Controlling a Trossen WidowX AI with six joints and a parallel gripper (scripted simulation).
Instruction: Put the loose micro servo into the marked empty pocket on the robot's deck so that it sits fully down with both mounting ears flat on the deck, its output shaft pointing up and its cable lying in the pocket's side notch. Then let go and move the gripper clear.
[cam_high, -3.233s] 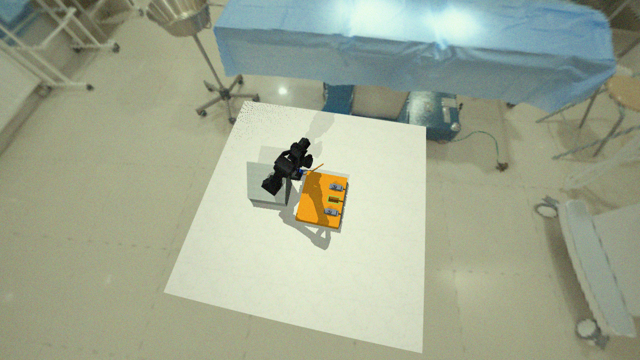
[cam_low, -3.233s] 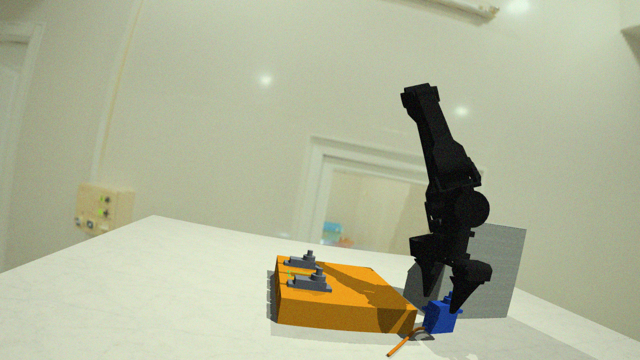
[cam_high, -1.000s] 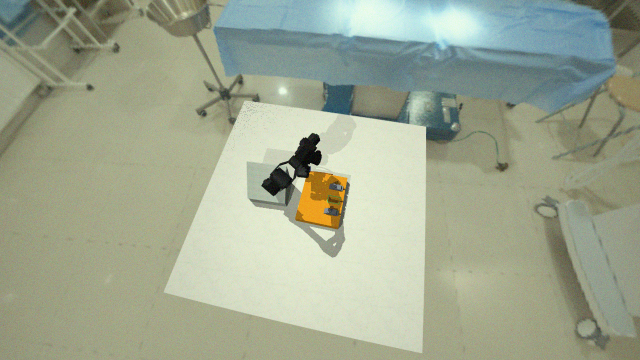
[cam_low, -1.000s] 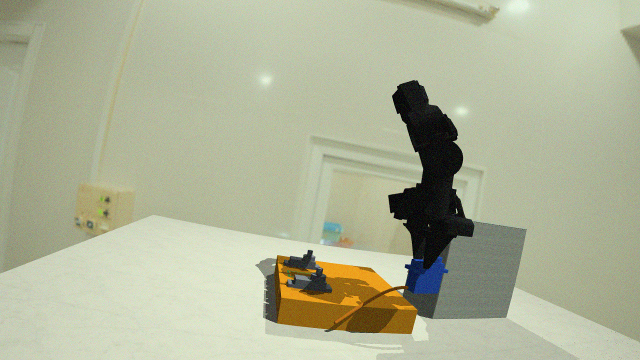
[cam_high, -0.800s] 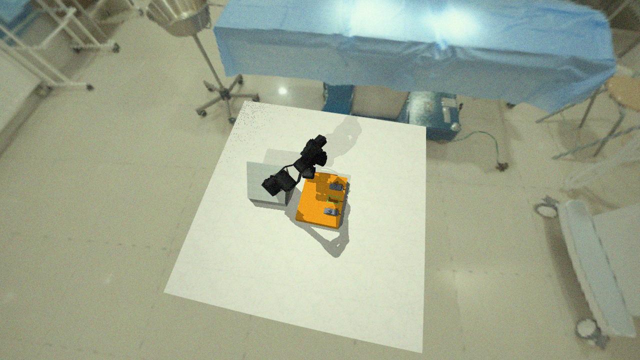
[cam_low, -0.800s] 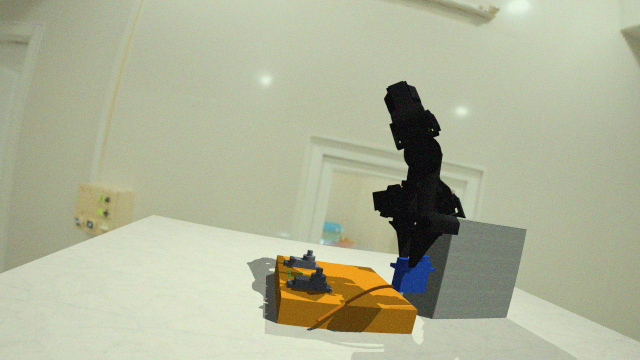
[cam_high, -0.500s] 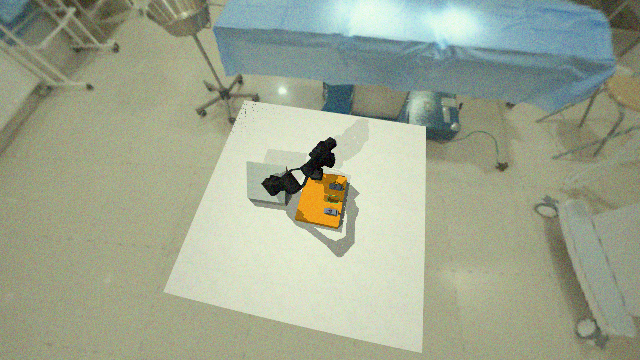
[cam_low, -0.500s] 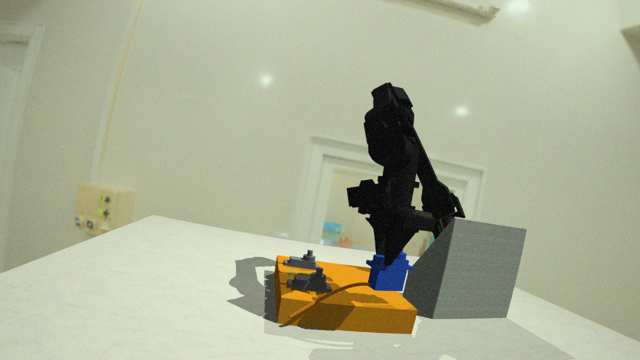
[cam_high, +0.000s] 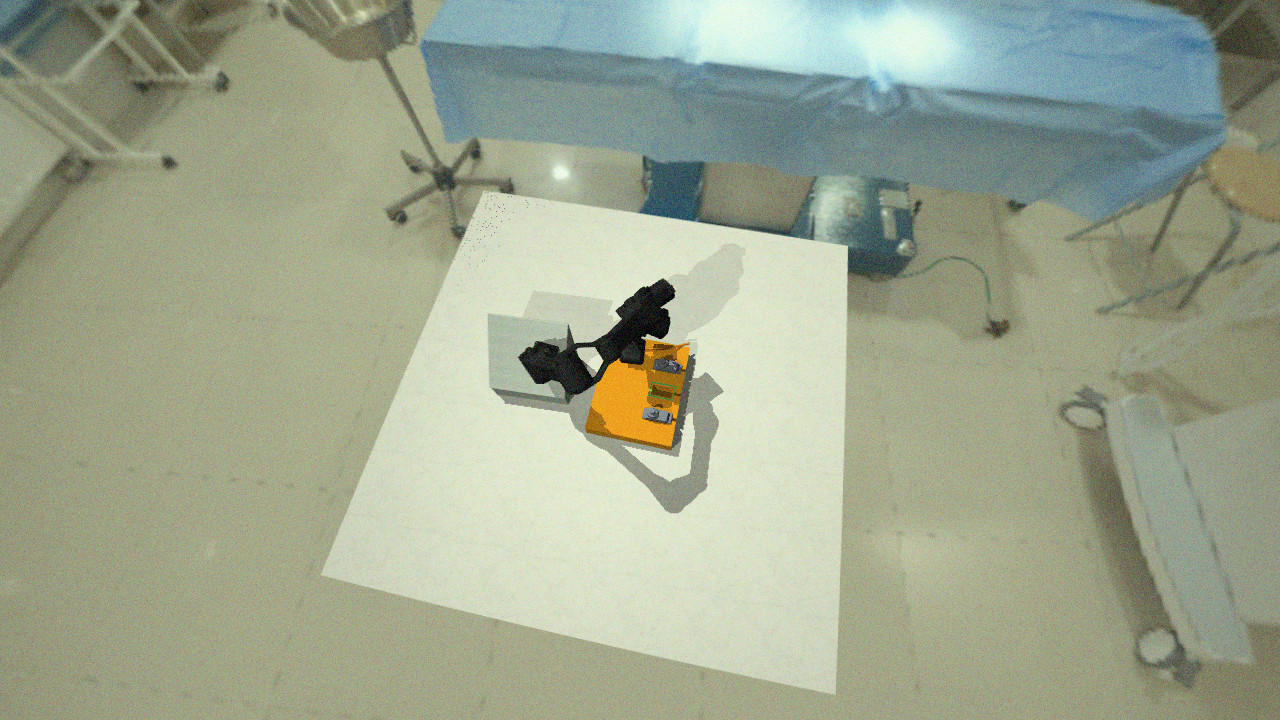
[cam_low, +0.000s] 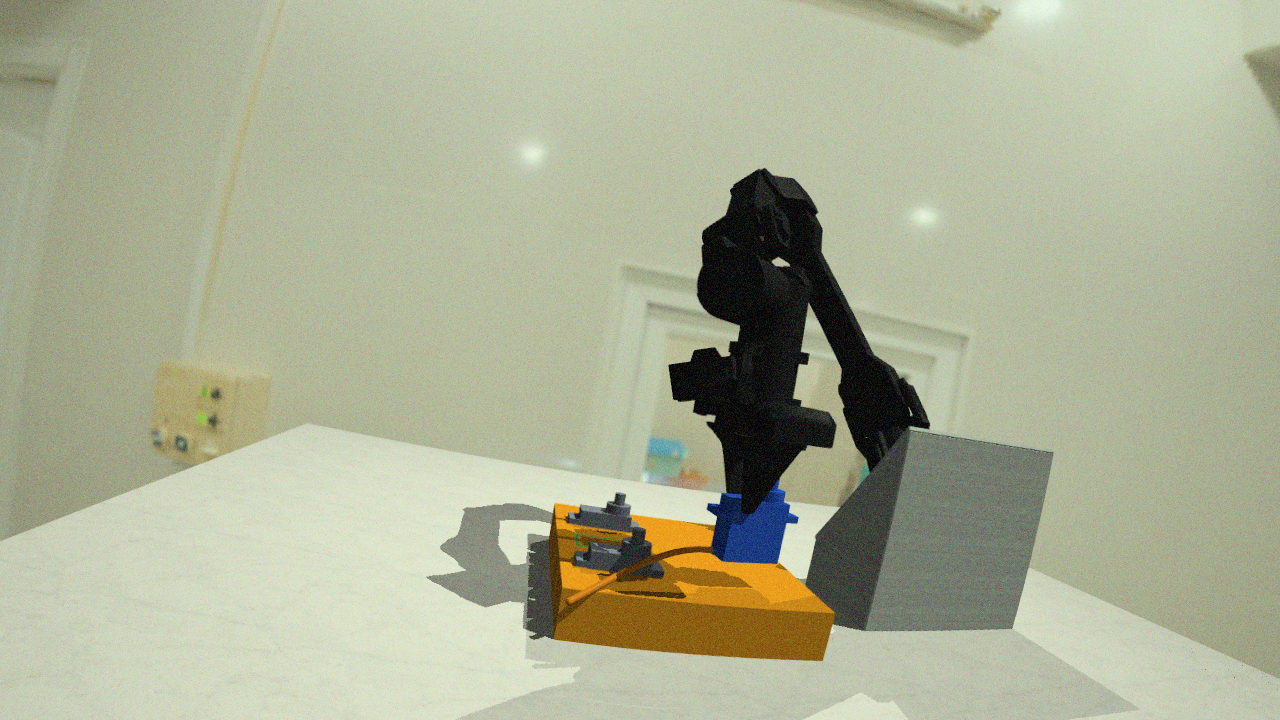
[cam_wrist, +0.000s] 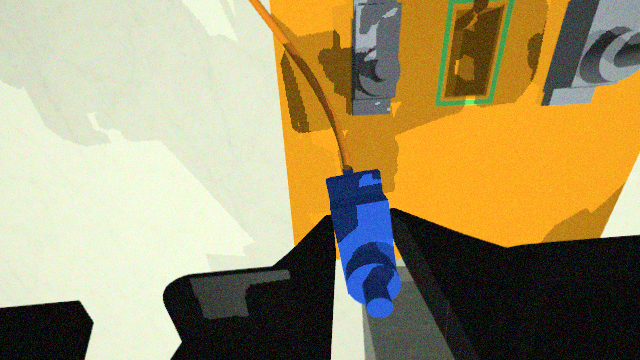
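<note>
Arm (cam_low: 769, 295) is matte black all over, built from blocky faceted segments with no visible markings, screws or cables. Slim strut-like link (cam_low: 845, 326) runs beside a much chunkier link. Boxy protrusions stick out on the wrist section. Base (cam_high: 547, 365) is a dark lump of the same black. Pincer (cam_wrist: 364, 235) has two black wedge-shaped fingers tapering toward the tips. One flat grey rectangular patch (cam_wrist: 235, 295) sits on the pincer body in the wrist view.
</note>
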